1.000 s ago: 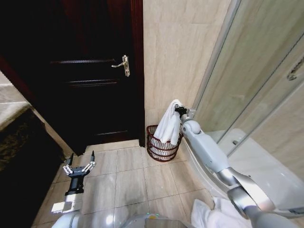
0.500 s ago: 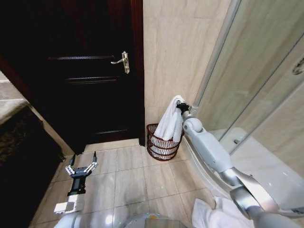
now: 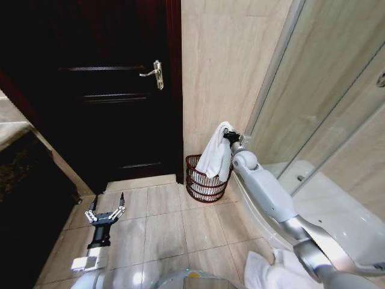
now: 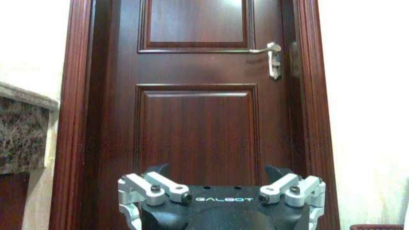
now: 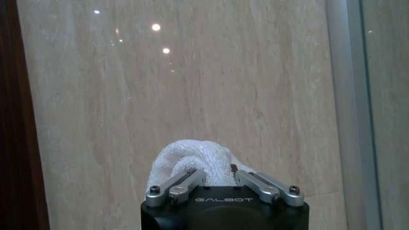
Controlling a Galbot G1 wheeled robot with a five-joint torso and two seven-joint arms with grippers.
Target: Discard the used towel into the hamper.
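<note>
Right pincer (image 3: pixel 227 136) clamped on white towel (image 3: pixel 215 158), held over hamper (image 3: pixel 204 180) by the wall, tail hanging into its mouth; drop step, next needs release. Left pincer (image 3: pixel 106 212) idle, spread, empty, low near door (image 3: pixel 114 90)

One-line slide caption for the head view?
Right gripper holds a white towel draped above the wire hamper by the tiled wall; left gripper idles low, open.
</note>
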